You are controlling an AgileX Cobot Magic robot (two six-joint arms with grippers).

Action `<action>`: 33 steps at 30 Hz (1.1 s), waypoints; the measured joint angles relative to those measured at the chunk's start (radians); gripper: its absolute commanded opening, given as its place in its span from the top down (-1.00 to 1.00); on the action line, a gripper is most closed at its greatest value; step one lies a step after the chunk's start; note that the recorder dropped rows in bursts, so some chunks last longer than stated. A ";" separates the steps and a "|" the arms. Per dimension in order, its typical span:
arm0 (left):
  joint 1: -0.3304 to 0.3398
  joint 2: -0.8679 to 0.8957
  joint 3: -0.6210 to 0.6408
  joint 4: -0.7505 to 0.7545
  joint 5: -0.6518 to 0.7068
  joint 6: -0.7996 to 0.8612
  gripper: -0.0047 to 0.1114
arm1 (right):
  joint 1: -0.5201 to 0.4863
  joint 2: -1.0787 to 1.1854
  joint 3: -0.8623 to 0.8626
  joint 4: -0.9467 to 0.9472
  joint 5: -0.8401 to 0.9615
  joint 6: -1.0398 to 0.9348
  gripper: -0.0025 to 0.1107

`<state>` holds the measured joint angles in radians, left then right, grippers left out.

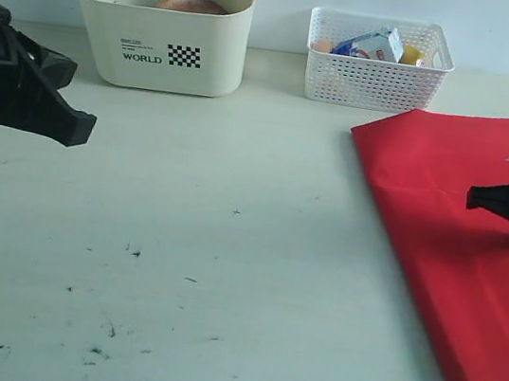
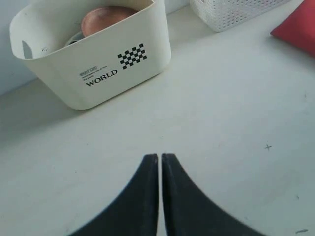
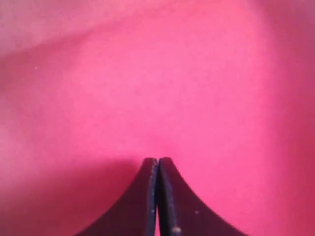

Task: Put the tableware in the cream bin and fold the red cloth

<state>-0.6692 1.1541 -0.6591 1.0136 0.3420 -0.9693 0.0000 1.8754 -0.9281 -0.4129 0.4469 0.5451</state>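
Find the cream bin at the rear left of the white table, upright, with the black "WORLD" lettering and checker mark facing forward. Note a round brown wooden plate inside, leaning on edge against the back wall. In the left wrist view, see the same bin with the plate above its rim line. Treat any other contents as not distinguishable.

Find a white lattice basket to the right of the bin, apart from it, against the back wall. Note a small blue-white milk carton and a yellow item inside.

Locate the red cloth on the right side of the table, lying flat, with its far corner just in front of the basket and its body running diagonally toward the near right. Note a wavy edge at the near corner.

Observe the left gripper raised above the left side of the table, well apart from the cloth. Confirm in the left wrist view: jaws brought together with only a hairline gap, nothing between them, bare table below.

Observe the right gripper over the cloth near the right edge, casting a shadow on it. Confirm in the right wrist view: jaws pressed fully together, no fabric pinched between them, red cloth filling the background. Regard contact between tips and fabric as impossible to tell.

Note scattered dark marks on the near left of the table.
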 measured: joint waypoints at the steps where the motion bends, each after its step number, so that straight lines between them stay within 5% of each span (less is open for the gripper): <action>1: 0.000 0.000 0.000 0.000 -0.002 0.000 0.83 | 0.002 -0.023 0.002 0.017 0.004 0.000 0.96; 13: 0.000 -0.001 0.007 0.008 -0.012 0.000 0.83 | 0.207 -0.008 0.004 0.452 -0.151 -0.485 0.96; 33: 0.000 -0.001 0.017 0.008 -0.014 0.000 0.83 | -0.076 0.118 -0.017 0.389 -0.330 -0.483 0.96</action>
<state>-0.6692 1.1534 -0.6422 1.0213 0.3280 -0.9693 -0.0763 1.9931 -0.9454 -0.0241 0.1165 0.0620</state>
